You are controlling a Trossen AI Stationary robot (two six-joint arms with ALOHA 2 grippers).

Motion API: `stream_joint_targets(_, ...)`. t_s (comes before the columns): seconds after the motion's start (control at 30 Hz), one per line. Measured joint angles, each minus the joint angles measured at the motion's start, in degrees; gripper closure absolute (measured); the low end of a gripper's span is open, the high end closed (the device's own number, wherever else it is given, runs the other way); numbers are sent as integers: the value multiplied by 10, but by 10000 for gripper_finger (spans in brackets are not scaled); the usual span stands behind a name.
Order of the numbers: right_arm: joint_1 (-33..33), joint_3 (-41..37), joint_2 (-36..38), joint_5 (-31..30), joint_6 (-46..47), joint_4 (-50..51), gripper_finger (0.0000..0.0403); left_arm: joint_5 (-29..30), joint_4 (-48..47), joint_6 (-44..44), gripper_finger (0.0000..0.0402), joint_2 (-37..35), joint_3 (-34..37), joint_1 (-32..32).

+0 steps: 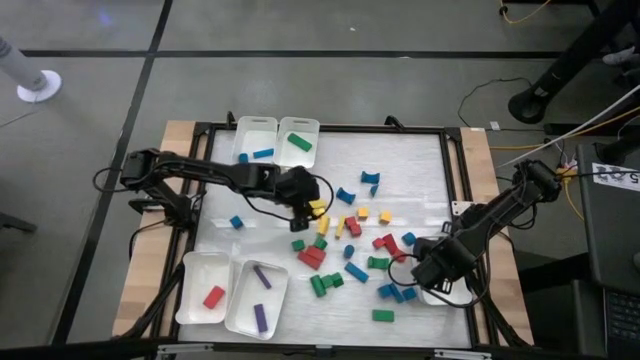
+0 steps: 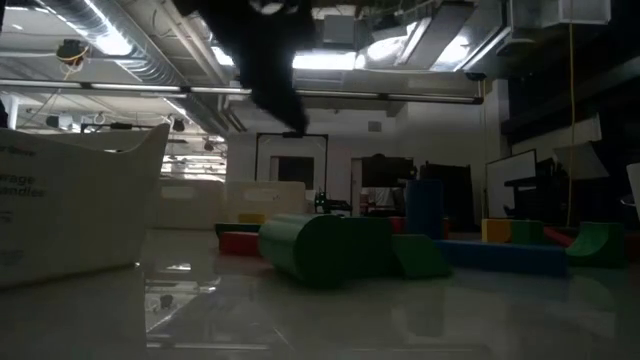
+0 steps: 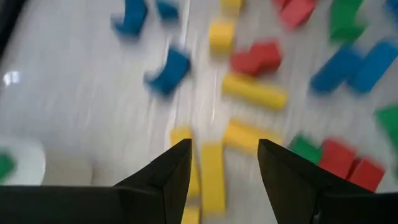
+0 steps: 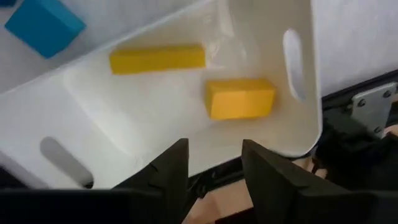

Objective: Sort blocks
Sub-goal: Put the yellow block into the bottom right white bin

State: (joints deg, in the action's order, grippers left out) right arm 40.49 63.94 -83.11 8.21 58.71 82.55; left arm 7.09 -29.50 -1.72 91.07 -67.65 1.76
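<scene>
Loose blocks [image 1: 352, 245] in red, yellow, blue and green lie scattered across the middle of the white table. My left gripper [image 1: 312, 208] hangs open above a group of yellow blocks [image 1: 318, 208]. In its wrist view a yellow bar [image 3: 211, 177] lies on the table below the gap of my left gripper [image 3: 224, 146]. My right gripper [image 1: 428, 272] stands open over a white tray [image 4: 155, 106] at the near right. A yellow bar [image 4: 157, 59] and a shorter yellow block [image 4: 240, 98] lie flat in that tray, beyond my right gripper [image 4: 214, 143]. Nothing sits between its fingers.
Two white trays stand at the far edge, one [image 1: 255, 128] holding blue blocks and one [image 1: 300, 128] a green block. At the near left a tray [image 1: 200, 275] holds a red block and another [image 1: 250, 285] purple ones. A black frame [image 1: 452, 160] borders the table.
</scene>
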Motion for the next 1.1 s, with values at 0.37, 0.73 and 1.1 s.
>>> stream_joint_targets(0.37,0,0,0,33,0,0,269,0,-105,6,240,6,9,43)
stream_joint_targets(0.73,0,0,0,24,-1,-2,276,-23,-41,6,254,21,69,71)
stream_joint_targets(1.1,0,0,0,9,-1,-5,276,-38,-25,26,256,41,90,68)
